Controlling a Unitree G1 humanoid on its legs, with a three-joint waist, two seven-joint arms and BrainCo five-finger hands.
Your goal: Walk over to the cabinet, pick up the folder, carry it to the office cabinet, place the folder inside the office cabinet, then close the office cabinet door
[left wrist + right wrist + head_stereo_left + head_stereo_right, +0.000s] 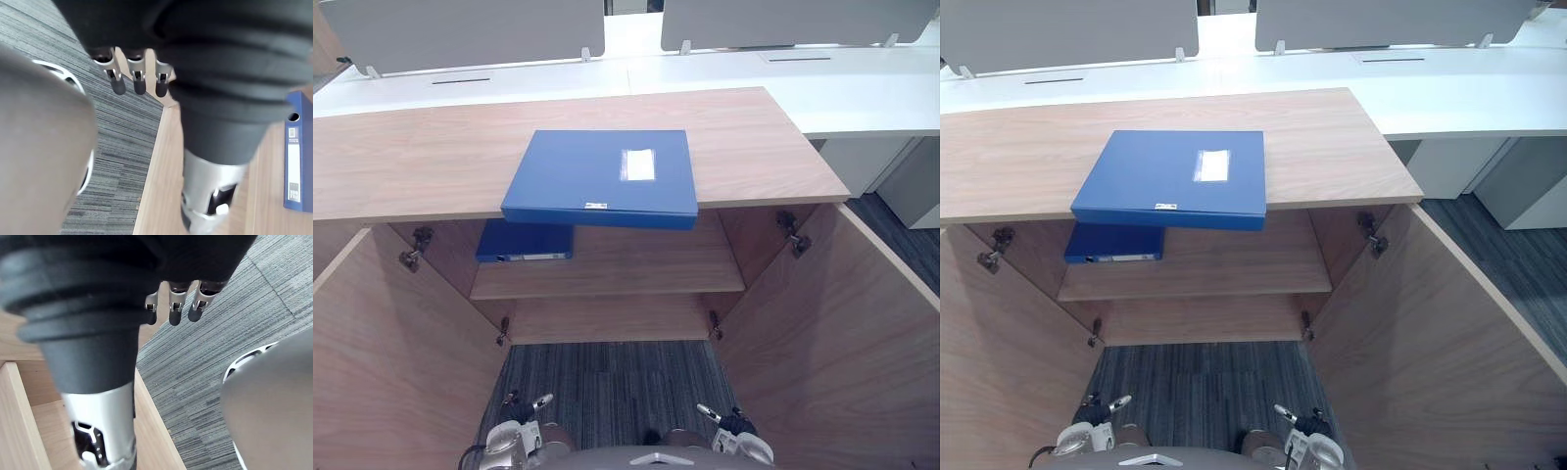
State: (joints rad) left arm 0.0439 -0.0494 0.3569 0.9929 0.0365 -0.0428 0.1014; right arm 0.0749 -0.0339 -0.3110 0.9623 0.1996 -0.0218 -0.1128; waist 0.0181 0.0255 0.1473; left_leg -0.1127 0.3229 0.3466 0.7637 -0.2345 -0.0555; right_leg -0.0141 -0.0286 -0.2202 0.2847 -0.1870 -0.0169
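Note:
A flat blue folder [602,176] with a white label lies on the wooden cabinet top [411,157], its near edge overhanging the front. Both cabinet doors stand wide open. A second blue binder [524,242] lies on the shelf [646,259] inside, at the left, and its spine also shows in the left wrist view [297,152]. My left hand [527,406] and right hand [724,419] hang low in front of the cabinet, far below the folder. Each is open and empty, with relaxed fingers [139,81] [175,308] pointing down at the carpet.
The left door [391,362] and right door [842,323] flank me on both sides. White desks [862,88] with grey partition screens [460,29] stand behind the cabinet. Grey striped carpet [607,382] lies between the doors.

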